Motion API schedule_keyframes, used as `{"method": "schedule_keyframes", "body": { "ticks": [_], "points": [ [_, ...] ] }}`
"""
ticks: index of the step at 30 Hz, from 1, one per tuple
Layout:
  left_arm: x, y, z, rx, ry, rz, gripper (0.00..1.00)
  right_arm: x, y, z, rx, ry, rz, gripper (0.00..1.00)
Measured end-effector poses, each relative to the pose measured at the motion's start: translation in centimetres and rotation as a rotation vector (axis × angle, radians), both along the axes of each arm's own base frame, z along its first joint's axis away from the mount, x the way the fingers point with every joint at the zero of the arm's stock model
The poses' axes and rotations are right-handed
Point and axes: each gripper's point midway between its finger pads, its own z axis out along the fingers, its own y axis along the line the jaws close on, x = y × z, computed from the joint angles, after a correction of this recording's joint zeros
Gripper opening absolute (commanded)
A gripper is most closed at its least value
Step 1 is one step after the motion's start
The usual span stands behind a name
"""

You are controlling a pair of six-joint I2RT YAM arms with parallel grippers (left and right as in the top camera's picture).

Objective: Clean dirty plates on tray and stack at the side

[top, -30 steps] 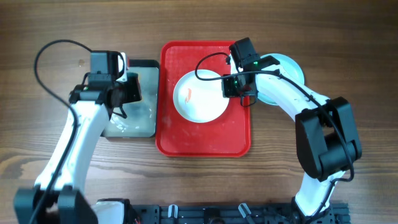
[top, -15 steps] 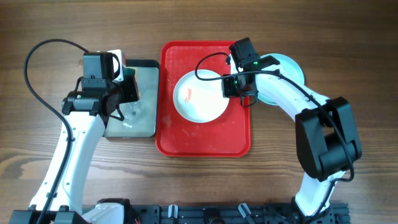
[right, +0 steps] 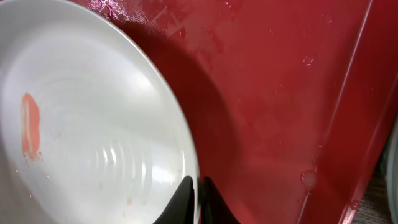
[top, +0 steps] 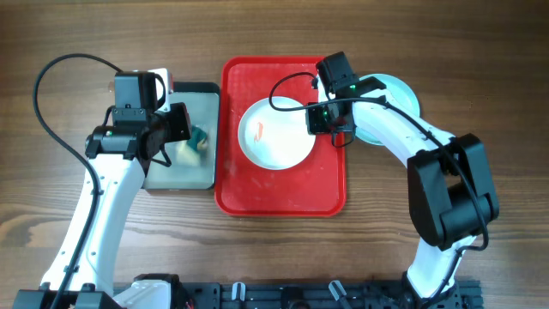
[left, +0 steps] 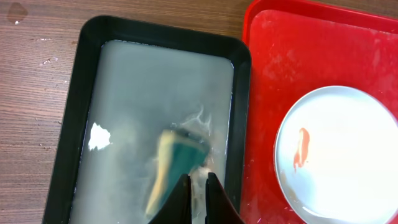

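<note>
**A:** Your left gripper [left: 196,186] has its fingers close together above the sponge [left: 181,155]. It looks loose, right over the cloudy water [left: 143,87] in the dark tray [left: 74,124].

**B:** Your right gripper [right: 194,193] is clamped on the right rim of the white plate [top: 279,142]. The plate lies in the middle of the red tray [top: 283,193], with the orange smear [top: 259,131] on its left half, facing up.

**A:** So the step, I judge, is bringing that sponge across to the smear. Lift it straight up first and let it drip over the dark tray, so you don't flood the red one.

**B:** Clear both rims on the way, since the two trays sit just beside each other. Come down flat on the smear, not on an edge.

**A:** Scrub in short strokes along the smear, pressing lightly. If you press too hard, the plate may tip against your right fingers or slide.

**B:** Hold that rim firm while the left works. The turquoise plates [top: 405,93] lie at the right, outside the red tray and partly under your right arm. That looks like the stack.
</note>
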Motion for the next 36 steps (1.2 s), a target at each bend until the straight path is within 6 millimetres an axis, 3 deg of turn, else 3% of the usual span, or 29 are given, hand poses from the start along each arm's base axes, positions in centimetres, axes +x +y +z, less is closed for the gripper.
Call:
{"method": "schedule_keyframes", "body": {
  "ticks": [2,5,10,15,27,36],
  "points": [
    [0.0,0.0,0.0,0.0,0.0,0.0,0.05,0.0,0.0,0.0,0.0,0.0,0.0,0.14],
    [0.0,0.0,0.0,0.0,0.001,0.0,0.21,0.0,0.0,0.0,0.0,-0.001,0.002,0.3],
    [-0.6,0.0,-0.5,0.008,0.033,-0.009,0.39,0.0,0.0,0.0,0.0,0.0,0.0,0.34],
    [-1.2,0.1,-2.7,0.013,0.118,-0.013,0.4,0.0,0.0,0.0,0.0,0.0,0.0,0.35],
    [-2.9,0.2,-11.2,0.026,0.413,-0.012,0.38,0.0,0.0,0.0,0.0,0.0,0.0,0.36],
    [-3.1,0.6,-12.1,0.051,0.44,-0.003,0.38,0.0,0.0,0.0,0.0,0.0,0.0,0.35]
  ]
}}
